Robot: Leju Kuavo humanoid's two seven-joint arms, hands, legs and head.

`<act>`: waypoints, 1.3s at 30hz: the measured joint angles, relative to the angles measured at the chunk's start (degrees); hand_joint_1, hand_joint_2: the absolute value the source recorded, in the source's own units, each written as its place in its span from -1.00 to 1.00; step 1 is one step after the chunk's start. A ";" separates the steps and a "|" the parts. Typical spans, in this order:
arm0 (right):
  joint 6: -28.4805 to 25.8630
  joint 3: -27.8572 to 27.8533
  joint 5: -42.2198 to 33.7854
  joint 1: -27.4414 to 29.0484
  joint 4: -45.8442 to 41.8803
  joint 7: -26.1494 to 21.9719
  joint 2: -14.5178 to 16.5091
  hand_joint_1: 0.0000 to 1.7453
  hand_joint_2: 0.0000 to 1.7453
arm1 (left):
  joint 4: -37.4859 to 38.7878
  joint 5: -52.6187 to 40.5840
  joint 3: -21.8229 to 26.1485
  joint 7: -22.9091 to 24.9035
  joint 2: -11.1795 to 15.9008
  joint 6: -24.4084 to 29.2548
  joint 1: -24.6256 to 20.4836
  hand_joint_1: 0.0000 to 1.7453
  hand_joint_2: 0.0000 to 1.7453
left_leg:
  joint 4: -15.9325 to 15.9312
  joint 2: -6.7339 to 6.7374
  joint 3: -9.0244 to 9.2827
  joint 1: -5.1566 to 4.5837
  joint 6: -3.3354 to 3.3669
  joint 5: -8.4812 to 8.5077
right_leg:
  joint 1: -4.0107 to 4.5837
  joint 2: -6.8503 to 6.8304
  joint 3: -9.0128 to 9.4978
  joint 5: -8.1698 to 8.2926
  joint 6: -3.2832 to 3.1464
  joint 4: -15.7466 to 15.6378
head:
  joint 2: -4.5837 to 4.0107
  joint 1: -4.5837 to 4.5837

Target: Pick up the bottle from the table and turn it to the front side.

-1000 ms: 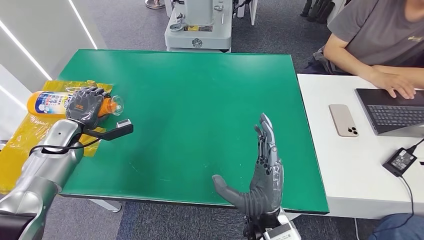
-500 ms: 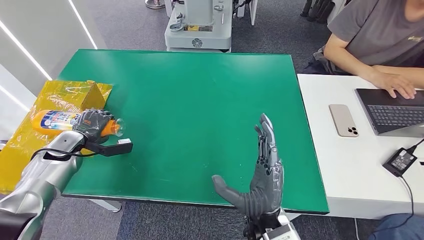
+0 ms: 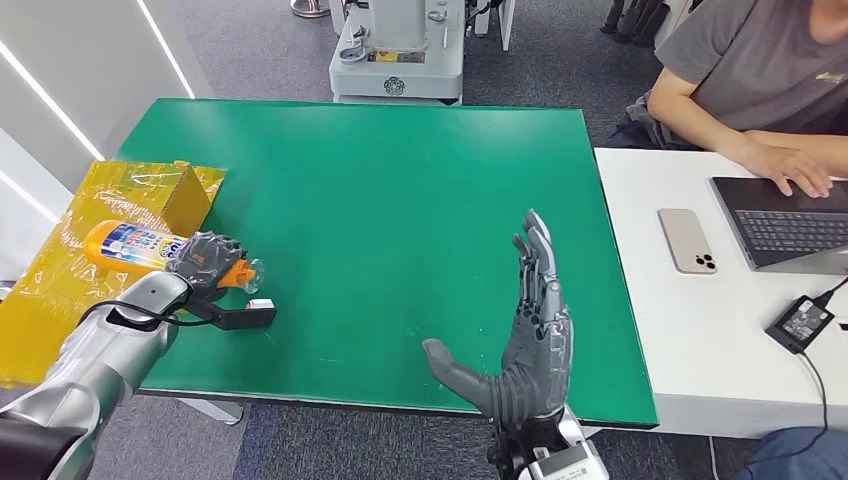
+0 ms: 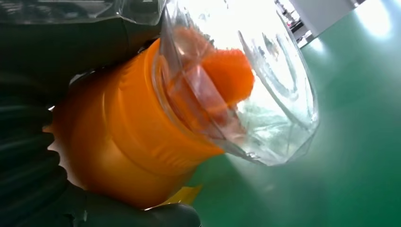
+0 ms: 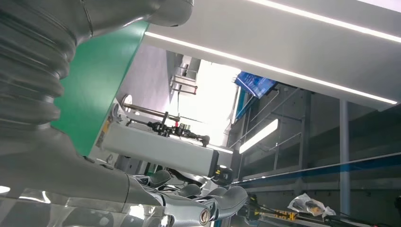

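Now you can see your left hand [image 3: 208, 262] wrapped tight around the orange bottle [image 3: 135, 243], near its neck. The bottle lies on its side at the left edge of the green table [image 3: 400, 200], partly over the yellow wrapped box [image 3: 120, 200]. Its clear cap [image 4: 255, 94] points right, and up close the cap sits just above the green top. Your right hand [image 3: 525, 340] stands on the near side of the table, fingers straight and apart, holding nothing
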 joint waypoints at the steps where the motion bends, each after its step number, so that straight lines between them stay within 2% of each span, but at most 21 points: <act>1: -0.16 0.01 0.10 -0.06 0.00 0.02 0.08 -1.00 1.00 | 0.17 -0.25 -0.26 0.04 -0.26 0.71 0.13 1.00 1.00 | 0.00 0.00 0.00 0.00 0.00 0.00 | 0.00 0.00 0.00 0.00 0.00 0.00 | 0.00 0.00; 14: 0.21 0.49 -0.93 -1.20 0.61 -0.38 0.16 -1.00 1.00 | 1.25 0.94 -1.01 -0.04 -2.44 5.97 2.54 1.00 1.00 | -0.01 -0.04 0.00 0.00 -0.02 -0.01 | 0.00 -0.06 0.02 0.00 0.00 0.00 | 0.00 0.00; 23: 0.13 1.12 -1.58 -2.20 1.73 -0.78 0.16 -1.00 1.00 | 1.33 2.40 -0.99 -0.03 -2.88 5.53 2.90 1.00 1.00 | -0.01 -0.10 0.02 0.00 -0.02 -0.01 | 0.00 -0.16 0.09 -0.01 0.00 0.01 | 0.00 0.00; 27: -0.39 1.46 -2.27 -2.69 2.24 -0.96 0.14 -1.00 1.00 | 1.36 3.47 -0.55 0.18 -2.88 5.59 3.23 0.86 1.00 | -0.01 -0.10 0.03 0.00 -0.02 0.00 | 0.00 -0.16 0.09 -0.01 0.00 0.01 | 0.00 0.00; 32: -0.58 1.54 -2.40 -3.06 2.81 -1.02 0.14 -1.00 1.00 | 1.36 3.87 -0.07 0.38 -2.90 5.59 3.38 0.83 1.00 | -0.01 -0.10 0.03 0.00 -0.02 0.00 | 0.00 -0.17 0.10 -0.01 0.00 0.02 | 0.00 0.00; 36: -0.59 1.55 -2.41 -3.15 3.08 -1.04 0.14 -1.00 1.00 | 1.36 3.94 0.16 0.38 -2.92 5.53 3.42 -1.00 1.00 | -0.01 -0.11 0.03 0.00 -0.02 0.00 | 0.00 -0.17 0.10 -0.01 0.00 0.02 | 0.00 0.00; 39: -0.64 1.61 -2.56 -3.30 3.35 -1.09 0.14 -1.00 1.00 | 1.36 3.96 0.27 0.71 -2.97 5.32 3.45 -1.00 1.00 | -0.02 -0.12 0.03 0.00 -0.02 0.00 | 0.00 -0.18 0.11 -0.01 0.00 0.02 | 0.00 0.00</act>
